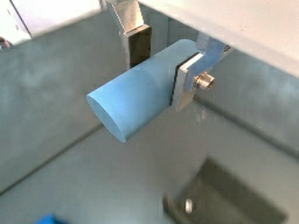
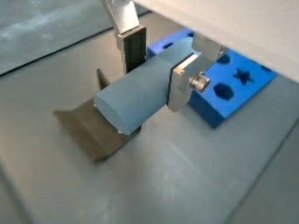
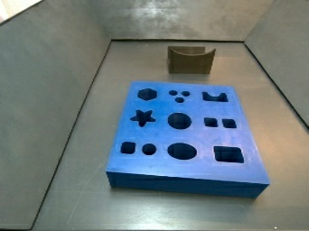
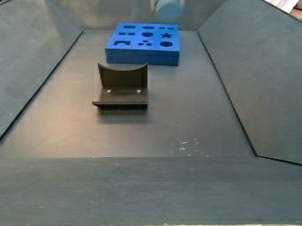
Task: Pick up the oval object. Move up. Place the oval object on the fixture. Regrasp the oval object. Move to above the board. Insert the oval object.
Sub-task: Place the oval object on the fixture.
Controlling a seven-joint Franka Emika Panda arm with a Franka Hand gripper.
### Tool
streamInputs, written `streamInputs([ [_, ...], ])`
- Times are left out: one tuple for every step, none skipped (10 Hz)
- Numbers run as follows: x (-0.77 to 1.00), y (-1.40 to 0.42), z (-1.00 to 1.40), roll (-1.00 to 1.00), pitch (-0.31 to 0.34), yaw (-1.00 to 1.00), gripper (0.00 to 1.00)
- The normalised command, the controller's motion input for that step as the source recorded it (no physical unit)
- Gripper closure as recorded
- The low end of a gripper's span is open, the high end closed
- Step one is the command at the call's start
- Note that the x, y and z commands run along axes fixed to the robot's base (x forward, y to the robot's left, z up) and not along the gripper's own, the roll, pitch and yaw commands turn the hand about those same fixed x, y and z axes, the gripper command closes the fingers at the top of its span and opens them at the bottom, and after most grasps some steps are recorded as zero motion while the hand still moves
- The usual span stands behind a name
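The smooth pale blue-grey oval peg [image 2: 138,98] is clamped crosswise between the closed fingers of the gripper [image 2: 158,72], its long axis level, with the olive-brown notched fixture [image 2: 96,128] seen just beneath it and the blue holed board [image 2: 228,86] beyond.

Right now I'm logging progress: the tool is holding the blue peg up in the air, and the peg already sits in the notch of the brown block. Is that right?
Not quite. The tool does hold the blue peg in the air, but the peg is not in the brown block. Both side views show the block's notch empty, and a wrist view shows the peg clamped between the fingers above it.
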Motion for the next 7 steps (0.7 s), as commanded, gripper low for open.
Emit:
streamInputs([
  [1.00, -0.06, -0.37, -1.00, -0.266, -0.08, 1.00],
  [1.00, -0.05, -0.29, -1.00, -0.255, -0.08, 1.00],
  [1.00, -0.03, -0.25, -1.00, -0.248, -0.07, 1.00],
  [1.00, -0.01, -0.21, -1.00, -0.245, -0.06, 1.00],
  [0.89, 0.01, -0.15, -1.00, -0.239, -0.05, 1.00],
  [0.76, 0.02, -0.09, -1.00, -0.221, -0.03, 1.00],
  [0.60, 0.03, -0.04, -1.00, -0.172, 0.00, 1.00],
])
